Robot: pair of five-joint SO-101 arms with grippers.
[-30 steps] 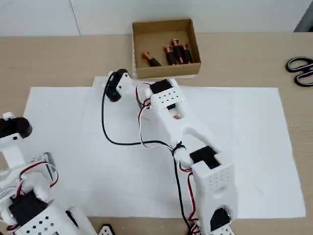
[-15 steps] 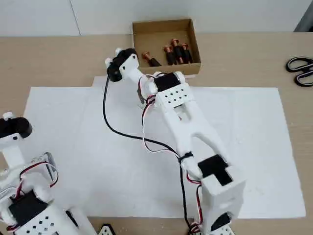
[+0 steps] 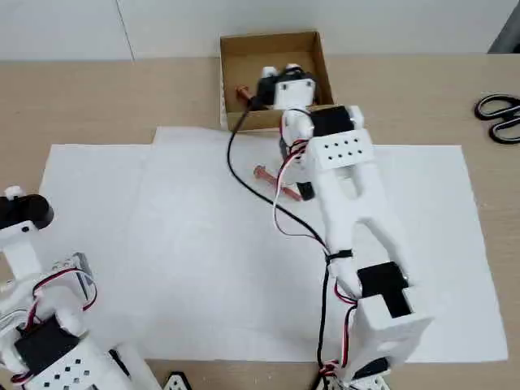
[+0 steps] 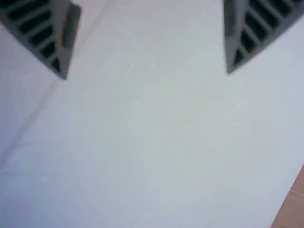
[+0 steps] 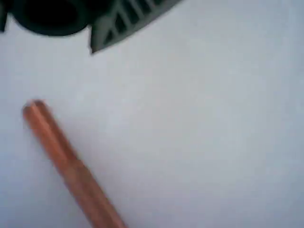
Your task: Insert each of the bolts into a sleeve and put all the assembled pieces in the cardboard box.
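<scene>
Bolt (image 3: 266, 174) on paper (image 3: 162, 244): likely light, stiff, slick, rolls; grip mid-shank. Left fingers (image 4: 52, 33) wide, empty; right gripper (image 3: 279, 84) holds a black tube.

Cardboard box (image 3: 271, 39): brown cardboard, matt, dry-looking.
Bolt (image 5: 66, 161): copper-toned metal, smooth, soft sheen.
Sheet (image 3: 179, 244): white paper, matt, smooth, with a faint fold.
Surface (image 3: 97, 97): pale wood-grain finish, matt.
Right arm (image 3: 349, 195): white plastic shell, smooth, matt.
Left gripper (image 4: 145, 71): dark ribbed plastic.
Scissors (image 3: 497, 114): black plastic handles, slightly glossy.
</scene>
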